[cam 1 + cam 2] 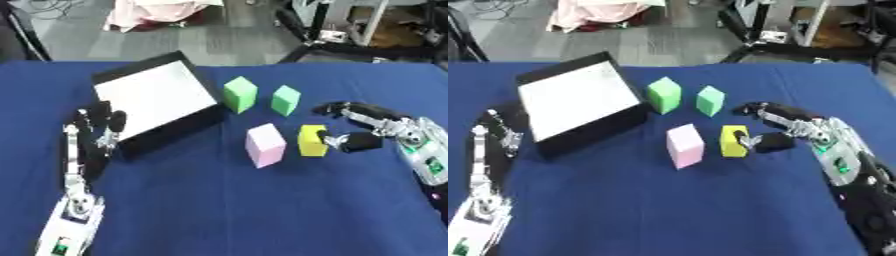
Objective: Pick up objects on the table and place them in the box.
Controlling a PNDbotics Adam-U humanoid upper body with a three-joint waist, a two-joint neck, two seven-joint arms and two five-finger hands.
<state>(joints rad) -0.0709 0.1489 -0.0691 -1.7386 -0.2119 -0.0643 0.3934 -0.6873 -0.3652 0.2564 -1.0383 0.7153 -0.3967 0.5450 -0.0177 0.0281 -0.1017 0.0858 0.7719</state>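
Left eye view: your right hand [372, 131] comes in from the right edge, at mid-height of the frame. Its fingers reach out leftward above the yellow block [311, 140], and the thumb curls in at the block's right face. The thumb tip looks to be touching that face; the fingers are spread wide and not closed round the block. The yellow block stands on the blue tablecloth [227, 210], just right of centre.

Just left of it, near but apart, stands the pink block [265, 145], upright and slightly turned. Above these two, toward the upper middle of the frame, you have two green blocks side by side: the lighter green block [241, 93] on the left and the teal-green block [285, 100] on the right, with a narrow gap between them.

The box [166, 127] sits in the upper left of the frame, black-walled with a white inside, turned askew to the table edge. The pictures show nothing inside it. Its right wall is just beside the lighter green block.

Your left hand [94, 131] shows at the left edge, mid-height, fingers straight and pointing up the frame, the hand well open. It is just beside the box's lower left corner; you cannot tell from either view whether it touches the wall. It holds nothing.
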